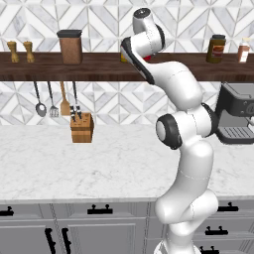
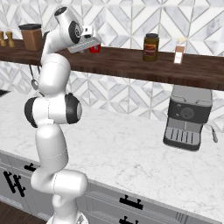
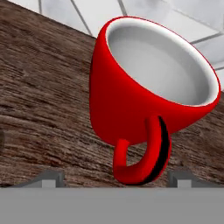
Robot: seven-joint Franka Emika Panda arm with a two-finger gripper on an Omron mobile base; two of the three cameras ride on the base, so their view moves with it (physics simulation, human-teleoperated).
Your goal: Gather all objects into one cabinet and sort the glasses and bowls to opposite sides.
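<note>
Hand view: red cup (image 3: pixel 144 92) close up on dark wooden shelf (image 3: pixel 39 87), white inside, handle toward camera between fingertips (image 3: pixel 52 178). Right base view: arm raised, hand (image 2: pixel 89 43) level at shelf, red cup just beyond. Hand spread, grasping nothing.

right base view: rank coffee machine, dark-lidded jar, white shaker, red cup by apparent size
1. coffee machine, clearly largest
2. dark-lidded jar
3. white shaker, narrower than the jar
4. red cup, mostly hidden behind the gripper, so its rank is unsure
The machine also sits nearer the camera than the shelf items.
</note>
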